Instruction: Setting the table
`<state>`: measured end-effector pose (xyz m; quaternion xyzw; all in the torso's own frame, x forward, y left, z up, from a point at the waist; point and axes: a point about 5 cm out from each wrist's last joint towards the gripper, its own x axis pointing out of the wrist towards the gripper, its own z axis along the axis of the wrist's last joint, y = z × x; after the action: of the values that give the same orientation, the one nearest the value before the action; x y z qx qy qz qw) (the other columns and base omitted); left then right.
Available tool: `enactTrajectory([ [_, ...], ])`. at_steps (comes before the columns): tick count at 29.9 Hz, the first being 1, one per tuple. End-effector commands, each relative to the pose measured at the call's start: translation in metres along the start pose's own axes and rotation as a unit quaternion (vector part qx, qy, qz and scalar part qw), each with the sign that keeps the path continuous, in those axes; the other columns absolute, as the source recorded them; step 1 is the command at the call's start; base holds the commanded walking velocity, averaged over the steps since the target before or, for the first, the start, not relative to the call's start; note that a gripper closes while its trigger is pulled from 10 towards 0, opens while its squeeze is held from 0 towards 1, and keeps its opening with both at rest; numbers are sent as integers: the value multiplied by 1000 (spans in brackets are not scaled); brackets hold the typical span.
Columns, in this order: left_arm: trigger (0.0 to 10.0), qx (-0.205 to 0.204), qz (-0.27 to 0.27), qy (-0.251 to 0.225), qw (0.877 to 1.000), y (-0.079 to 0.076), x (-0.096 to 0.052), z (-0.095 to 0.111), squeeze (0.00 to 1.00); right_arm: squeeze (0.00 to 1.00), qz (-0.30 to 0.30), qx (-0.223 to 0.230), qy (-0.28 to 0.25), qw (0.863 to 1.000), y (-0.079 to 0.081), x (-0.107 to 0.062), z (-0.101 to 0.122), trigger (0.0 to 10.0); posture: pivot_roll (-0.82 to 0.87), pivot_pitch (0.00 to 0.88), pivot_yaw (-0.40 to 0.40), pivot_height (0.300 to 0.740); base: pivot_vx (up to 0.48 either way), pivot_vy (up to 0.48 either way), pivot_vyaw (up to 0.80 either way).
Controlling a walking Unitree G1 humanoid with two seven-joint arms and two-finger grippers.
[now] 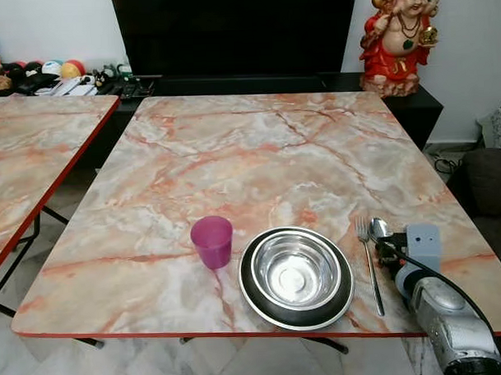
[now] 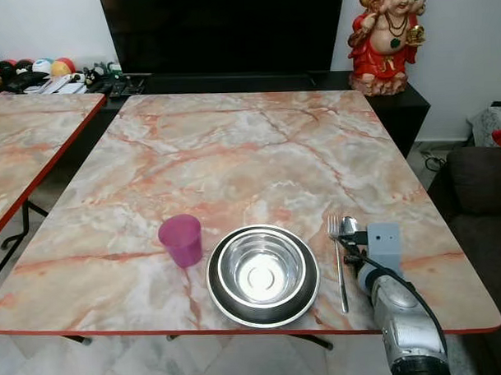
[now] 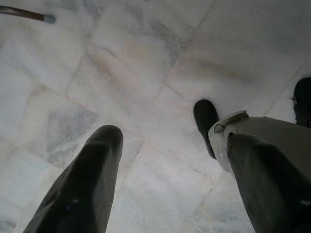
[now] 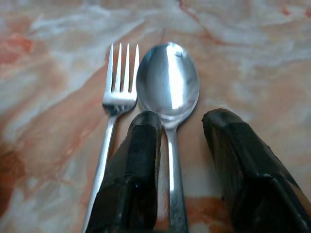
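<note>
Near the front edge of the marble table stand a purple cup and, to its right, a steel bowl on a dark plate. Right of the plate a fork and a spoon lie side by side, heads pointing away from me. My right gripper is low over the spoon's handle, open, with one finger on each side of it. My left gripper hangs open above the tiled floor.
A second marble table stands to the left across a narrow gap. Behind the table are a black cabinet and a red-and-gold statue. A dark sofa is at the right. My foot rests on the floor.
</note>
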<state>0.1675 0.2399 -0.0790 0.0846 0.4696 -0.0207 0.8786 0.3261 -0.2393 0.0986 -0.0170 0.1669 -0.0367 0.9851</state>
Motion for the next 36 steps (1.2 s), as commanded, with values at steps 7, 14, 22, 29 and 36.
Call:
enactTrajectory([
  [7, 10000, 0, 3, 16, 1000, 2, -2, -8, 0, 0, -19, 6, -84, 996, -4, -4, 35, 10000, -60, 74, 30, 740, 0, 0, 0],
  [14, 10000, -7, 10, 13, 1000, 4, -3, -11, 0, 0, -66, 2, -185, 981, -19, -27, 57, 10000, -61, 66, 25, 740, 0, 0, 0],
  [22, 10000, -18, 16, -1, 1000, 6, -2, -3, 0, 0, -109, 10, -239, 965, -38, -46, 69, 10000, -71, 30, 19, 740, 0, 0, 0],
  [29, 10000, -12, 14, -5, 1000, 6, 0, 4, 0, 0, -97, 4, -257, 962, -27, -48, 71, 10000, -67, 7, 27, 740, 0, 0, 0],
  [36, 10000, -12, 17, -1, 1000, 7, -1, 0, 0, 0, -87, -10, -266, 960, -19, -48, 75, 10000, -62, 0, 24, 740, 0, 0, 457],
])
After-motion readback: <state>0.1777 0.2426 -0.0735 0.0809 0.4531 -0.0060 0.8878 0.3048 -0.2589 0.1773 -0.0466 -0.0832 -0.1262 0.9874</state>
